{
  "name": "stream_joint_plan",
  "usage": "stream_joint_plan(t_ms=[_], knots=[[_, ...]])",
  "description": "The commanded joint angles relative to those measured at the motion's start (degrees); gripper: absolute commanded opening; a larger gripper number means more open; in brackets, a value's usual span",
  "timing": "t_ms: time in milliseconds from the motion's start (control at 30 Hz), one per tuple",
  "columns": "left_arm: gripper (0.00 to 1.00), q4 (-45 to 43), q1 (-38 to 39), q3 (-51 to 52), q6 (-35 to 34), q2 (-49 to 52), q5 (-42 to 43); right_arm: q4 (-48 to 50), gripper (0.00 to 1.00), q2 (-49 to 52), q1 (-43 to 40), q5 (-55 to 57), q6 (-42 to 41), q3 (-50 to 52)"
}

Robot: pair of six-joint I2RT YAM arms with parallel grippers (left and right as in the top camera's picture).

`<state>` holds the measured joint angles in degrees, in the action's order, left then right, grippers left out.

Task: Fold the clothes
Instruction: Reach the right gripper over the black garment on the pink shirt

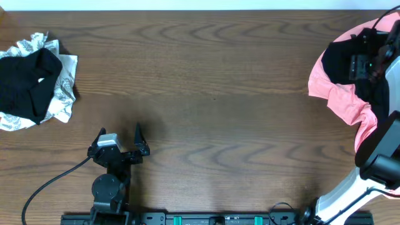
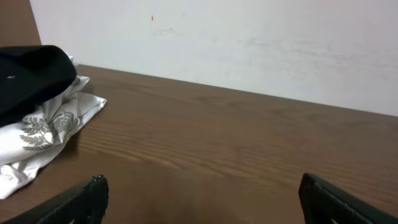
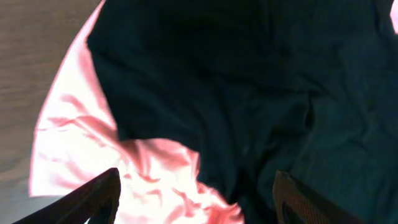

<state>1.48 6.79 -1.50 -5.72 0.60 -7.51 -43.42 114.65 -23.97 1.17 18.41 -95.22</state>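
While my right gripper (image 3: 196, 182) hangs with jaws spread over the black shirt (image 3: 249, 93), heaped on the salmon-pink tee (image 3: 74, 137) at the overhead view's right edge, I judge it light, limp, best pinched at an edge. My left gripper (image 1: 120, 131) is spread, empty.

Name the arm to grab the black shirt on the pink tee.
Right. The right pincer hangs open directly above the black shirt; the left pincer sits far across the table.

Wooden bench (image 1: 212, 94). 9 o'clock: black garment (image 1: 25, 81) atop white-grey patterned piece (image 1: 62, 94). 3 o'clock: salmon-pink tee (image 1: 340, 100) under black shirt (image 1: 337, 59). 7 o'clock: left gripper (image 1: 120, 129), jaws apart, empty.
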Motion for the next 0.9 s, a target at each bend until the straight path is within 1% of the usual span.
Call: stream_joint_plan(t_ms=[0, 100, 300, 500, 667, 700, 767, 867], knots=[[0.98, 1.95, -0.28, 1.27, 0.79, -0.33, -0.66, 1.64, 0.76, 2.29, -1.09, -4.26, 3.63, -0.87], [0.98, 1.95, -0.28, 1.27, 0.79, -0.33, -0.66, 3.48, 0.75, 4.48, -1.22, -7.56, 6.27, -0.87], [0.98, 1.95, -0.28, 1.27, 0.79, -0.33, -0.66, 7.58, 0.73, 9.07, -1.2, -9.84, 8.9, -0.87], [0.98, 1.95, -0.28, 1.27, 0.79, -0.33, -0.66, 11.61, 0.72, 12.59, -1.27, -9.57, 10.21, -0.87], [0.98, 1.95, -0.28, 1.27, 0.79, -0.33, -0.66, 12.57, 0.66, 15.26, -1.25, -9.6, 11.47, -0.87], [0.98, 1.95, -0.28, 1.27, 0.79, -0.33, -0.66, 12.59, 0.63, 15.98, -1.25, -9.57, 11.47, -0.87], [0.98, 1.95, -0.28, 1.27, 0.79, -0.33, -0.66, 12.55, 0.52, 16.81, -1.25, -9.6, 11.47, -0.87], [0.98, 1.95, -0.28, 1.27, 0.79, -0.33, -0.66, 12.87, 0.27, 16.9, -1.25, -9.57, 11.45, -0.9]])
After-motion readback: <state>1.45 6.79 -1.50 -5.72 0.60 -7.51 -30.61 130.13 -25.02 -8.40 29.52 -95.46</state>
